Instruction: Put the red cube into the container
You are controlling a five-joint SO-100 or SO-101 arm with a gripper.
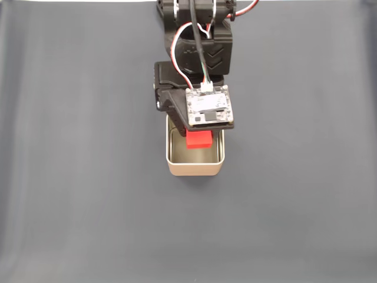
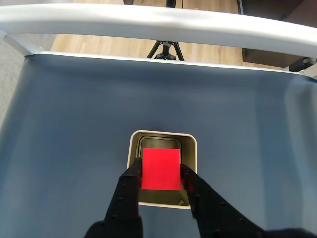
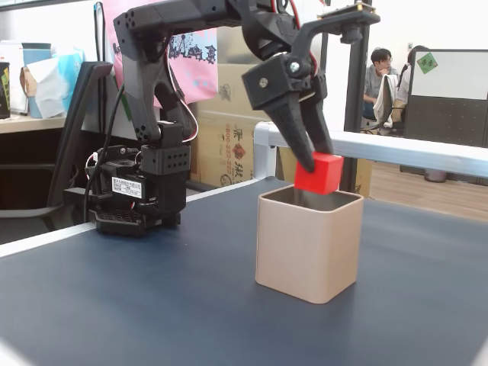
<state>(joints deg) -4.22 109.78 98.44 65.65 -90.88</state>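
Red cube (image 2: 160,169): small matte block, pinched between the two black fingers of the gripper (image 2: 161,173), one finger flat against each side face, top face square to the wrist camera. Position, wrist view: centred over the open mouth of the container (image 2: 193,148), with dull metal floor showing past its far edge and the pale rim framing it on three sides. Position, side-on fixed view: cube (image 3: 319,173) held in the air, its lower edge about level with or just above the rim of the tin (image 3: 308,245); whether it has broken the plane of the opening cannot be told. Position, downward-looking fixed view: cube (image 1: 199,139) peeks out beneath the wrist circuit board (image 1: 207,108), toward the arm's side of the tin (image 1: 195,168), with free floor beyond it. Governing relation: the cube lies straight above the cavity, clear of all four walls, so the remaining travel is judged vertical only, a drop or short lowering followed by parting of the fingers. Risk, judged: slight; a tilted release might clip the near rim. Surroundings, farther off: dark blue table mat (image 2: 74,124), white table rail (image 2: 148,25), tripod (image 2: 165,48) on a wooden floor.
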